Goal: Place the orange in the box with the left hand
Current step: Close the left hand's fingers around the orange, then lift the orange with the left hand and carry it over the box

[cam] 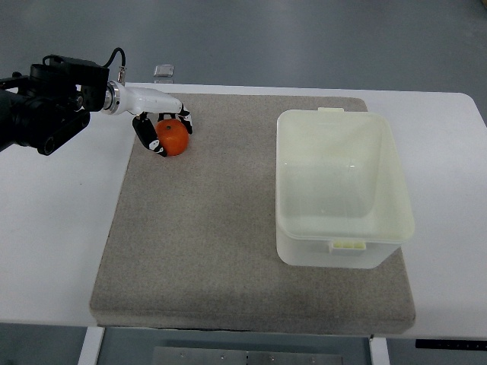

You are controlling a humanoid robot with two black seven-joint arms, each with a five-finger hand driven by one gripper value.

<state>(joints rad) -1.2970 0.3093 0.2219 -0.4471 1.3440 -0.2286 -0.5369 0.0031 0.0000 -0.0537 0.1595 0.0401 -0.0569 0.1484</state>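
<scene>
An orange (174,138) sits near the far left corner of the grey mat (228,243). My left hand (163,129) comes in from the left edge and is over the orange, its black-tipped fingers curled around it from above and from the left. Whether the fruit rests on the mat or is lifted I cannot tell. A pale translucent box (342,190) stands open and empty on the right half of the mat, well away from the hand. The right arm does not show.
The mat lies on a white table (53,228). A small clear object (163,72) sits at the table's far edge behind the hand. Bare mat stretches between the orange and the box.
</scene>
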